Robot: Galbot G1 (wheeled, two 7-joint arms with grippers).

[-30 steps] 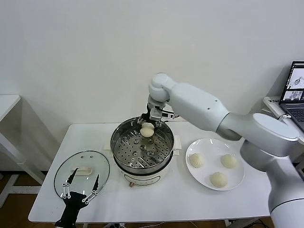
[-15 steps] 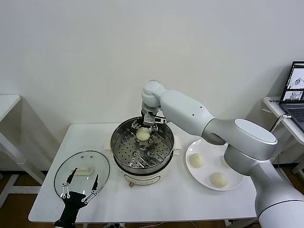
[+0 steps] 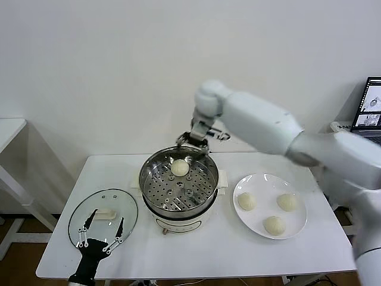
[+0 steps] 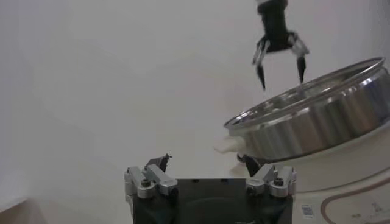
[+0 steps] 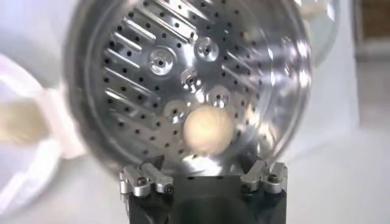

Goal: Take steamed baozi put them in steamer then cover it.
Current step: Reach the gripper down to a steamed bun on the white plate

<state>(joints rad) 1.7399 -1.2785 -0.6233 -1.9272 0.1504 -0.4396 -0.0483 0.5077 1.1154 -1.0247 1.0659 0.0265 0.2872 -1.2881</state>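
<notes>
One baozi [image 3: 180,167] lies at the back of the steamer basket [image 3: 156,192]. In the right wrist view this baozi [image 5: 208,129] rests on the perforated bottom of the steamer [image 5: 140,91]. My right gripper [image 3: 193,143] hangs open and empty just above the steamer's back rim; it also shows in its own view [image 5: 205,163] and in the left wrist view [image 4: 280,64]. Three baozi [image 3: 246,201] [image 3: 287,202] [image 3: 274,224] lie on the white plate [image 3: 297,223]. The glass cover [image 3: 113,199] lies flat at the table's left. My left gripper [image 3: 104,223] [image 4: 204,161] is open at its near edge.
The steamer's cream pot base [image 3: 178,225] stands mid-table. A laptop [image 3: 370,113] sits on a side surface at the far right. A second white table [image 3: 9,128] stands at the far left. The table's front edge [image 3: 196,275] runs just below the cover and the plate.
My right gripper has let go of the baozi, which now lies in the steamer, and has risen up and back over the rim. The left arm has not moved.
</notes>
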